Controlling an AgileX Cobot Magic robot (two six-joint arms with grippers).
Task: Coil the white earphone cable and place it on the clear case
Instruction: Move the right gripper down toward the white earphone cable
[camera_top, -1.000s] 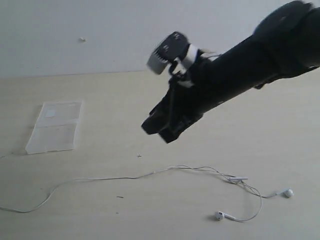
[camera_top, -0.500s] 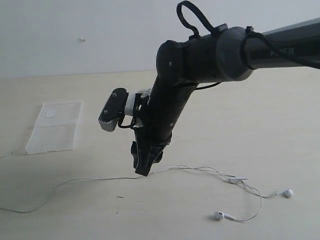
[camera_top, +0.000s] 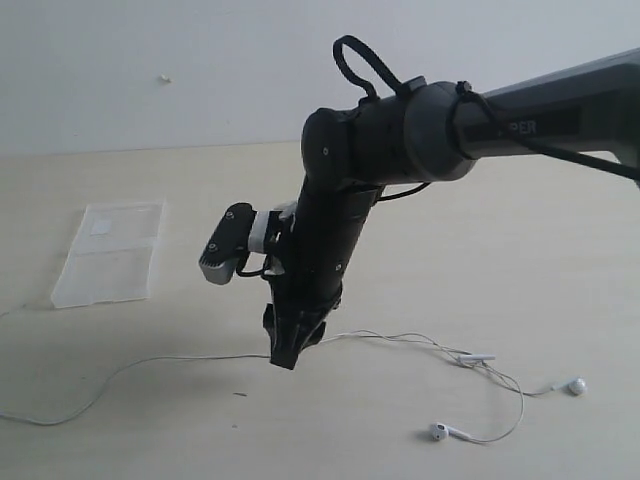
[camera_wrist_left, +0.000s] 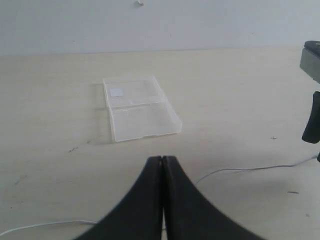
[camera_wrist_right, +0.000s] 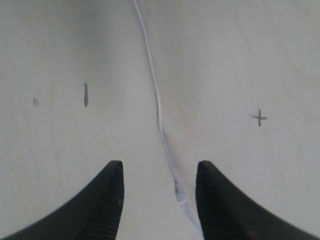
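Observation:
The white earphone cable (camera_top: 180, 358) lies stretched across the table front, its two earbuds (camera_top: 438, 432) and inline remote (camera_top: 478, 358) at the right. The clear case (camera_top: 108, 252) lies open and flat at the left; it also shows in the left wrist view (camera_wrist_left: 140, 114). My right gripper (camera_top: 286, 355) points down over the middle of the cable, open, with the cable (camera_wrist_right: 159, 112) running between its fingers (camera_wrist_right: 111, 192). My left gripper (camera_wrist_left: 162, 161) is shut on nothing, hovering short of the case. It is out of the exterior view.
The right arm (camera_top: 480, 125) reaches in from the right, across the table's middle. A pale wall (camera_top: 200, 60) backs the light wooden table (camera_top: 500, 260). A small cross mark (camera_wrist_right: 259, 118) sits on the table beside the cable.
The right arm swung down from above the table to the cable's middle, and within the last half second dropped slightly lower. The cable and case have not moved.

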